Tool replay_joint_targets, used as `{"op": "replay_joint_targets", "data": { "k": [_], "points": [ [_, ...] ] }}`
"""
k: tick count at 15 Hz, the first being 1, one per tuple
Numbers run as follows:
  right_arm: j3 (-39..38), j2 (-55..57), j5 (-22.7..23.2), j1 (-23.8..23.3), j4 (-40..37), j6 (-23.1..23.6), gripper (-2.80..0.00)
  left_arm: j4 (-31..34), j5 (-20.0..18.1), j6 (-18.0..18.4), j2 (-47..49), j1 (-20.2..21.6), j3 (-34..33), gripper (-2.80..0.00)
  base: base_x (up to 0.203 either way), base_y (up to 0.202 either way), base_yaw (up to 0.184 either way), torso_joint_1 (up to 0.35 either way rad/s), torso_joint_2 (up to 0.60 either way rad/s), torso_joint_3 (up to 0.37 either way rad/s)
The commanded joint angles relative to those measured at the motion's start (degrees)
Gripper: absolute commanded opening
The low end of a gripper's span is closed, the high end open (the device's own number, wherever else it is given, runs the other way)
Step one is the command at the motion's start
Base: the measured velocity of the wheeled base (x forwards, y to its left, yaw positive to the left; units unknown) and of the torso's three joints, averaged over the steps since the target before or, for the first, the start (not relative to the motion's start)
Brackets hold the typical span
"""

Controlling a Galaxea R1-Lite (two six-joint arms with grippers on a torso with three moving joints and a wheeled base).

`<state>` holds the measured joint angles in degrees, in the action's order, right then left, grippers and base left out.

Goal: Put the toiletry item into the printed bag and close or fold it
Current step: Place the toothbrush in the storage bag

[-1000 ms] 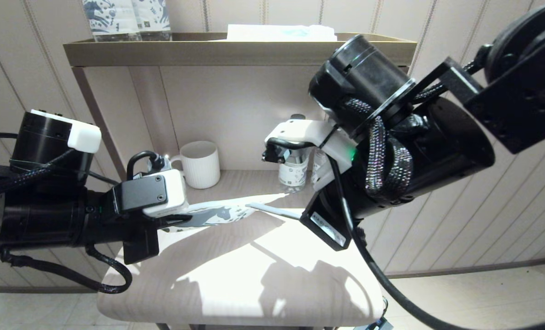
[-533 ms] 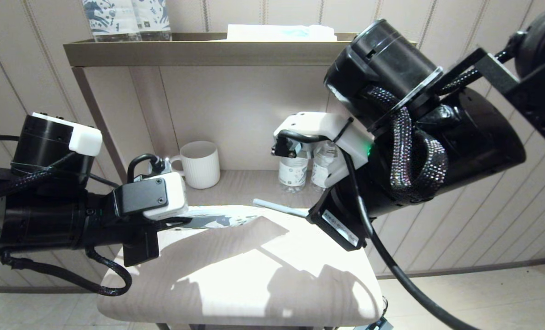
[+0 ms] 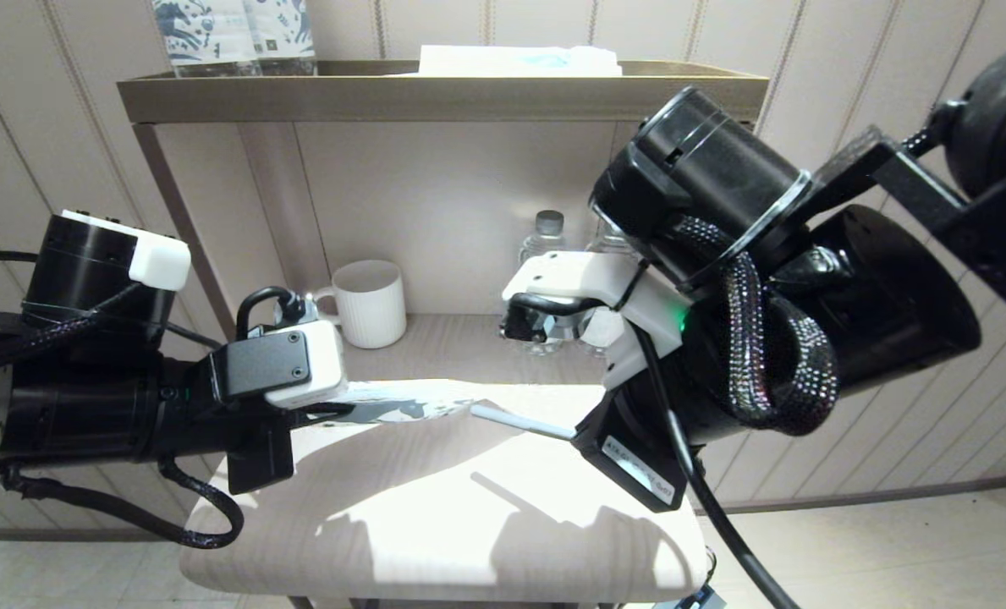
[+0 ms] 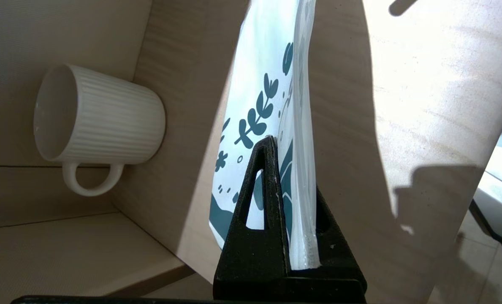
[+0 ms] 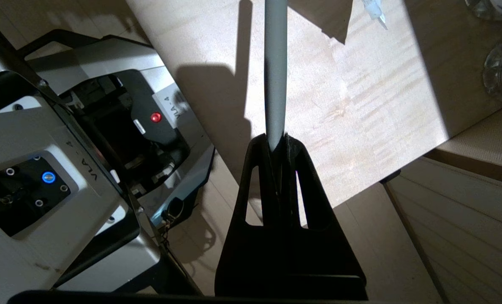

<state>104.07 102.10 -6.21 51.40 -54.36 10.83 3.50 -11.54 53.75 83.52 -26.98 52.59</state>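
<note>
Toothbrush [image 3: 519, 419] clenched at its head end by right gripper [image 5: 279, 145], held over the desk [image 3: 435, 516] w/ its far end at the pouch [image 3: 401, 402] mouth. Left gripper [image 4: 295, 185] pinches pouch's opp. end (horse print showing), lifted off desk.

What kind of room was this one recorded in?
Probably a hotel room or a mock-up of one: a wood shelf unit against panelled walls holds a ribbed white mug and small water bottles, the sort of amenity corner guests get.
</note>
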Motion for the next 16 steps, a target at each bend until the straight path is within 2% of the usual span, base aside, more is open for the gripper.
{"op": "replay_joint_targets", "data": {
  "k": [1,16],
  "points": [
    [-0.4,0.4,0.0,0.0,-0.2,0.1,-2.80,0.0,-0.1,0.3,0.1,0.0,0.0,-2.80,0.000,0.000,0.000,0.000,0.00,0.000],
    [1.8,1.6,-0.2,-0.5,-0.1,0.6,-2.80,0.0,-0.3,0.3,0.1,0.0,-0.1,-2.80,0.000,0.000,0.000,0.000,0.00,0.000]
  ]
}}
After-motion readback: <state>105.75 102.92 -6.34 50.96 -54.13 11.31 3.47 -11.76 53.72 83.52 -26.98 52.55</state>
